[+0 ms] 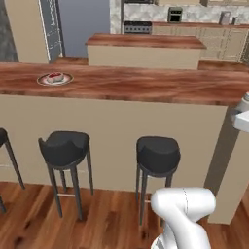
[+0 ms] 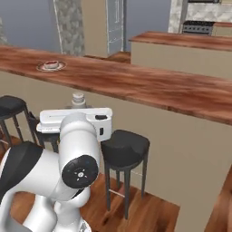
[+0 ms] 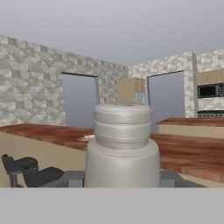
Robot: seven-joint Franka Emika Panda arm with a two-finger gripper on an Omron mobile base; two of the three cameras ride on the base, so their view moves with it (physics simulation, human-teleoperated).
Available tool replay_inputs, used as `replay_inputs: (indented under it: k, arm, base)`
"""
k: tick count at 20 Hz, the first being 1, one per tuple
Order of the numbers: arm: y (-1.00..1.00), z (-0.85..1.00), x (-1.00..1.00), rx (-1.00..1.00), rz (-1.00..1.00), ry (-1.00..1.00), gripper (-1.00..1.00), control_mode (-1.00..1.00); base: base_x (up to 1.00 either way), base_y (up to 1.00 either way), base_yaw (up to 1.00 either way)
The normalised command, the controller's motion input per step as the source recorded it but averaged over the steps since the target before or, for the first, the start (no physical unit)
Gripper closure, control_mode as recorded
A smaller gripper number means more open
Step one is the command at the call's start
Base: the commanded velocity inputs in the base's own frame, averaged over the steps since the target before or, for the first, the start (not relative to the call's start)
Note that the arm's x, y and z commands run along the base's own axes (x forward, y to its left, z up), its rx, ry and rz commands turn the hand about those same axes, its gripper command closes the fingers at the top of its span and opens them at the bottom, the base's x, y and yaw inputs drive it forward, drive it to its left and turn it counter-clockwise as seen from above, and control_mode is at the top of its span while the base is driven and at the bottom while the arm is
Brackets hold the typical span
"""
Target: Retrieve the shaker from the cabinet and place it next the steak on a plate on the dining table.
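- The gripper (image 3: 122,181) is clenching the shaker (image 3: 122,144), carrying it upright in front of the table (image 1: 146,85), above the level of its top.
- The plate (image 1: 55,79) with the steak (image 1: 54,76) is sitting far along the table, well apart from the shaker.
- Judgement: the carry is going best if the shaker is keeping clear of the edge while crossing, staying upright, then lowering just beside the steak.

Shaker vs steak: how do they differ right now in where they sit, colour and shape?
The shaker is off the table, held in the shut pincer; the steak lies on the plate on the dining table. The shaker is pale grey; the steak is red on top. The shaker is an upright cylinder with a rounded cap; the steak is a low chunk. Both are small against the table.
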Motion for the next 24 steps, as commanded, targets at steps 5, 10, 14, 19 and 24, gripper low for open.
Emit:
replay_inputs:
  k: [5,10,14,19,24]
  arm:
    - [0.0,0.0,0.0,0.0,0.0,0.0,1.0,1.0]
    - [0.0,0.0,0.0,0.0,0.0,0.0,1.0,1.0]
    - [0.0,0.0,0.0,0.0,0.0,0.0,1.0,1.0]
    - [0.0,0.0,0.0,0.0,0.0,0.0,1.0,1.0]
    - [0.0,0.0,0.0,0.0,0.0,0.0,1.0,1.0]
  base:
    - [0.33,1.0,-0.34]
    - [0.16,1.0,-0.34]
    - [0.06,0.99,-0.23]
    - [0.2,0.81,-0.22]
    - [0.61,0.11,-0.06]
